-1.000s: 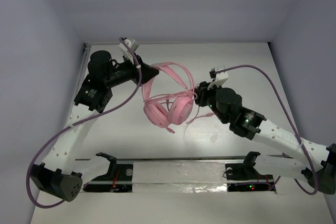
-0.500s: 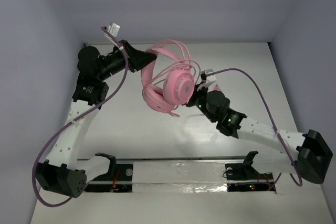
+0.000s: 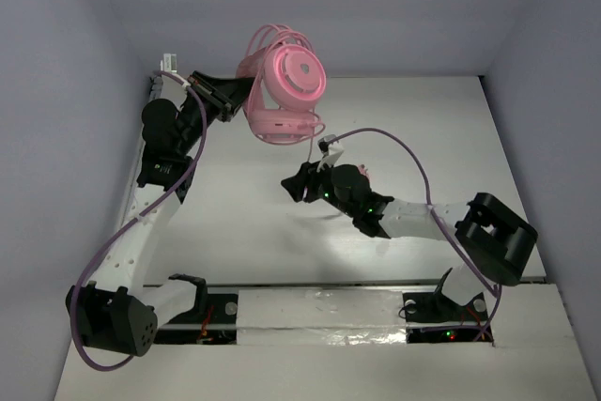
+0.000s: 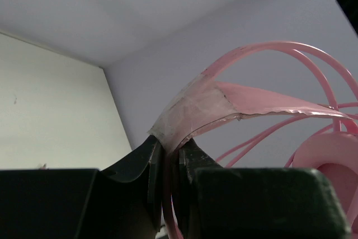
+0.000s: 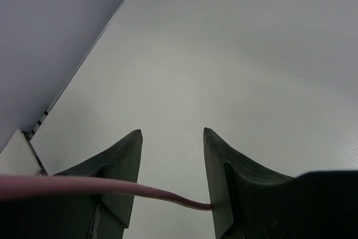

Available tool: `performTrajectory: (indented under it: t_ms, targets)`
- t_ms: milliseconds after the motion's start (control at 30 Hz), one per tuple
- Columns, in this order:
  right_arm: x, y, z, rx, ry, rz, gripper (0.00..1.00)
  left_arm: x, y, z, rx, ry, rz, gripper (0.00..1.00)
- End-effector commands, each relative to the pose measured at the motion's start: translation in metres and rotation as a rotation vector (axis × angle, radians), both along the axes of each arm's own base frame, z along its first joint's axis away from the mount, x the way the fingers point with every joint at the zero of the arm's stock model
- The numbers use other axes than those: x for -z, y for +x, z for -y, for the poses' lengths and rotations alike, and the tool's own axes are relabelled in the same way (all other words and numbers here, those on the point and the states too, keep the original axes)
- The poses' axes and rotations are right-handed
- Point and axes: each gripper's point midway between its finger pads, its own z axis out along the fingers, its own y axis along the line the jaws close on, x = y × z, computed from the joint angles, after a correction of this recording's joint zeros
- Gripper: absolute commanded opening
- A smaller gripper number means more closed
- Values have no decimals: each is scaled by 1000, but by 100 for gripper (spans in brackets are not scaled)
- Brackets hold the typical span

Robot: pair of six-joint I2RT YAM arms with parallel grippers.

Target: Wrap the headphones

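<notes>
Above table [image 3: 235,223], left pincer [image 4: 168,146] pinches headphones [image 3: 286,91] by headband [image 4: 224,102]; right pincer [image 5: 172,132] spread, cord [image 5: 84,184] crossing.

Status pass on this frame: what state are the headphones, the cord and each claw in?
headphones: up in the air, hanging by the headband.
cord: running between the right claw's jaws, not pinched.
left claw: shut on the headband.
right claw: open.
</notes>
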Motion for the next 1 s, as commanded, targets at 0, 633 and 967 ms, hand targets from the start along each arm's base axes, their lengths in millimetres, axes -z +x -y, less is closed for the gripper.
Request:
performTrajectory:
  t_ms: [0, 633, 967]
  targets:
    - [-34, -13, -38, -102, 128, 38, 54, -58, -10, -33, -152, -225, 97, 0]
    - [-58, -160, -81, -552, 181, -22, 18, 3, 35, -103, -819, 197, 27, 0]
    - [-140, -166, -17, -474, 122, 71, 0, 35, 25, -95, -952, 517, 16, 0]
